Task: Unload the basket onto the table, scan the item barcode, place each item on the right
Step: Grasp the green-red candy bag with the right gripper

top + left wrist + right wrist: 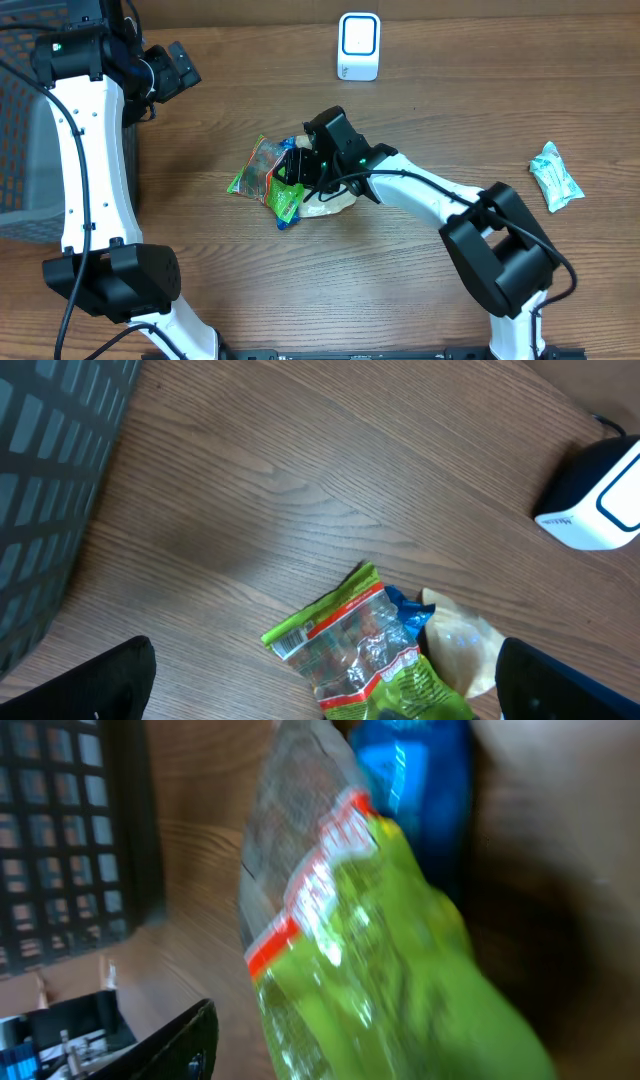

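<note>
The right gripper (pixel 300 180) sits on the green bag (pixel 250 172) at the centre and hides part of it. Its own view is blurred, so I cannot tell if the jaws clamp the bag. The left gripper (pixel 178 66) stands wide apart, empty. I count one scanner (pixel 358 46), one basket (pixel 20 120) cut off at the edge, and one teal packet (pixel 556 176).

A green-and-clear snack packet (pixel 258 170) lies near the table's middle, barcode label (pixel 290 647) facing up; the white scanner (pixel 358 46) stands by the far edge.
</note>
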